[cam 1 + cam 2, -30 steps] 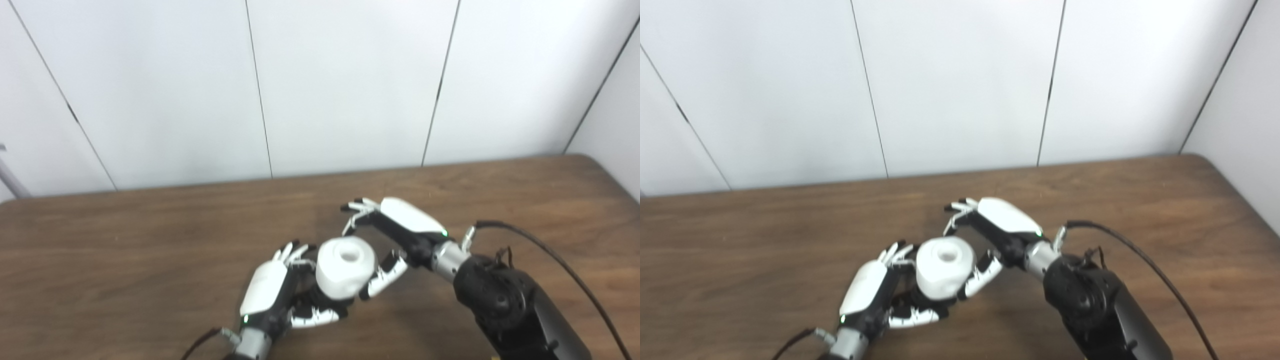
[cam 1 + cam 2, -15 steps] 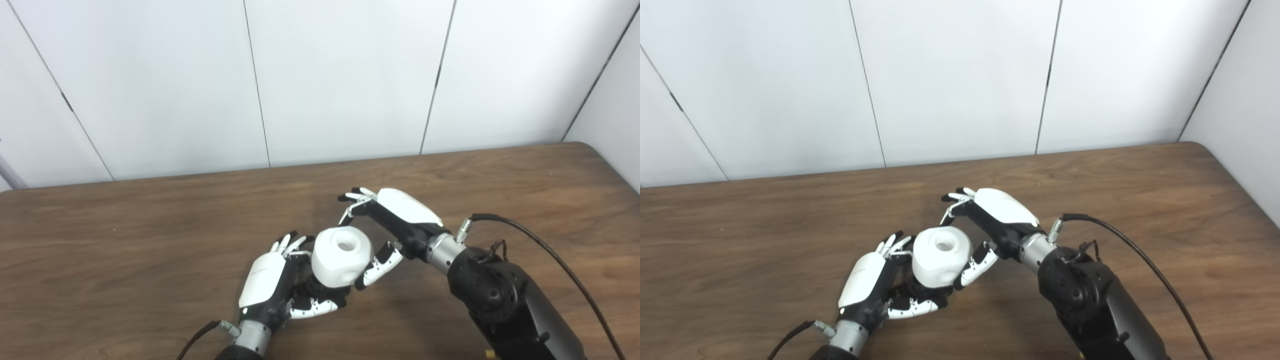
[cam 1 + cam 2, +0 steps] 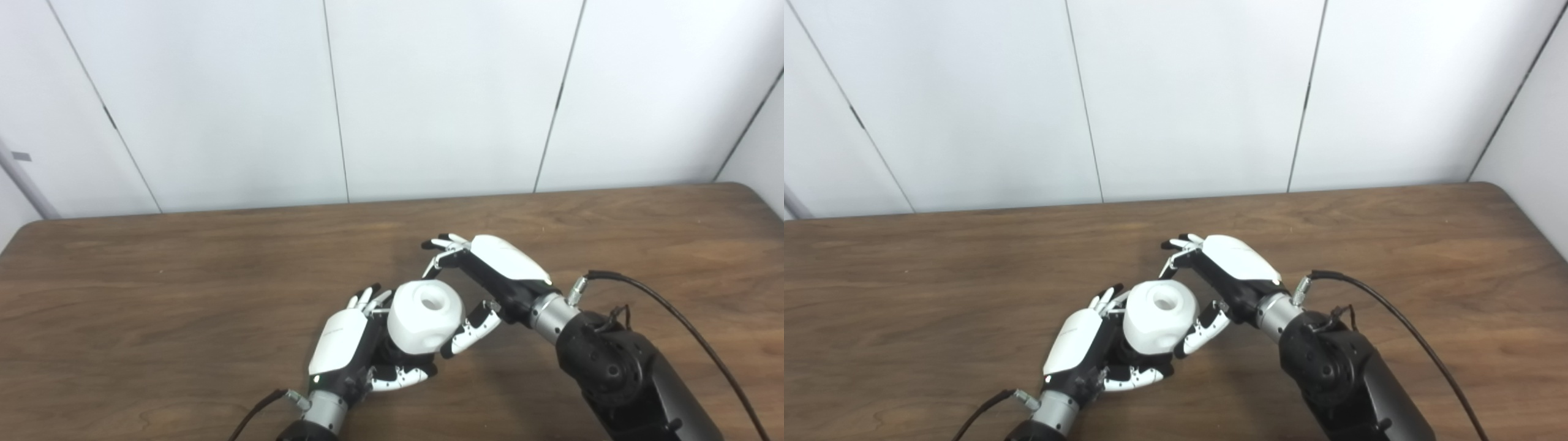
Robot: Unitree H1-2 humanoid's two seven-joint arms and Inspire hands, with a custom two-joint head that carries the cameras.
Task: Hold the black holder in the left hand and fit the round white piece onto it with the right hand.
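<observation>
Seating white piece [image 3: 424,316] over black holder [image 3: 387,349], low above table [image 3: 153,306].
Looks rigid, light, smooth plastic, likely slippery; grip rounded sides, not the holed top. Left hand [image 3: 349,349] curled round holder, mostly hidden. Right hand [image 3: 484,282] spread open, fingers [image 3: 442,254] arched clear, thumb just beside piece; contact unclear.

Round white piece [image 3: 425,316]: chunky, drum-shaped, smooth matte white, with a round hole in its upward-facing top; tilted slightly. Black holder [image 3: 384,354]: dark, mostly hidden directly beneath the round white piece; its shape cannot be made out.
</observation>
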